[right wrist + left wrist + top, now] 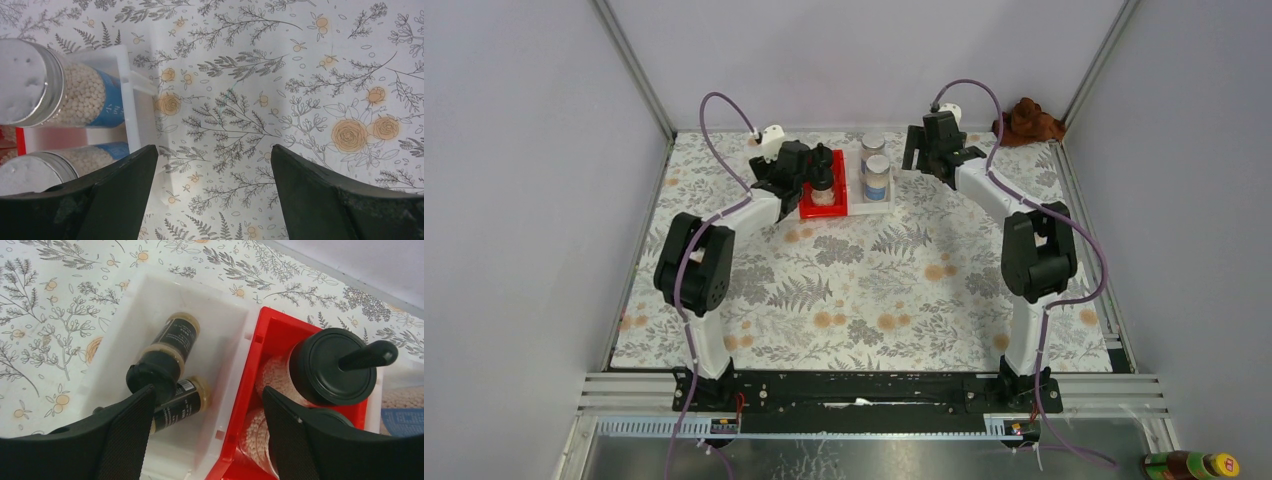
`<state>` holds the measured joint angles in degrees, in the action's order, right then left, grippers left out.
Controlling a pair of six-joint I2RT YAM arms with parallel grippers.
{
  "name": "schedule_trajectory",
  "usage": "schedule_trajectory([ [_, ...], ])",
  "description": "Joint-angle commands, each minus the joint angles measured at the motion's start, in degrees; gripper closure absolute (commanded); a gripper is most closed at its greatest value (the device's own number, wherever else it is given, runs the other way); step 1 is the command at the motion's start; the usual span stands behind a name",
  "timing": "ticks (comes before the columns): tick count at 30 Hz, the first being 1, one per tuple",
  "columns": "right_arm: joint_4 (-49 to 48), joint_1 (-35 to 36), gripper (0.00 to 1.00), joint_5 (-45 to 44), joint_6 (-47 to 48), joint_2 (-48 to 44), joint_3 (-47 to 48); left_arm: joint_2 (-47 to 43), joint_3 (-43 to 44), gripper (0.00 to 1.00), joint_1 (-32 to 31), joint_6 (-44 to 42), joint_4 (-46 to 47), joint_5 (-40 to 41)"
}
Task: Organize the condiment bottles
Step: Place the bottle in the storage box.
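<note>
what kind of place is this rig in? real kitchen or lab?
Most likely a lab test cell, not a kitchen: plain grey walls on aluminium posts, a floral cloth as the worktop, and two arms bolted to a rail.

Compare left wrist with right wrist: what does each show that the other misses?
Left wrist only: two dark-brown bottles lying in a white bin, and black-capped clear jars in the red bin. Right wrist only: the lids of two silver-lidded jars. Both: floral tablecloth, red bin edge, and open tools: left tool, right tool.
</note>
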<state>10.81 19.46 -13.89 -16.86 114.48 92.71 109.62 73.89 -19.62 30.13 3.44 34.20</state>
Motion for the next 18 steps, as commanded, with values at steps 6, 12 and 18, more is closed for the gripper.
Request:
schedule_trajectory([
  [6,2.44,0.56,0.08,1.5,1.6,-5.9,-0.85,-3.28,-0.16,0.17,-0.16,0.09,-7.06,-1.6],
  [12,3.68,0.75,0.06,1.7,1.6,-8.28,-2.26,-6.2,-2.34,0.17,-0.16,1.27,-8.76,-1.67],
  [18,8.49,1.31,0.06,4.12,5.4,-7.34,2.69,-9.87,0.36,0.16,-0.07,1.99,-14.84,-2.91],
])
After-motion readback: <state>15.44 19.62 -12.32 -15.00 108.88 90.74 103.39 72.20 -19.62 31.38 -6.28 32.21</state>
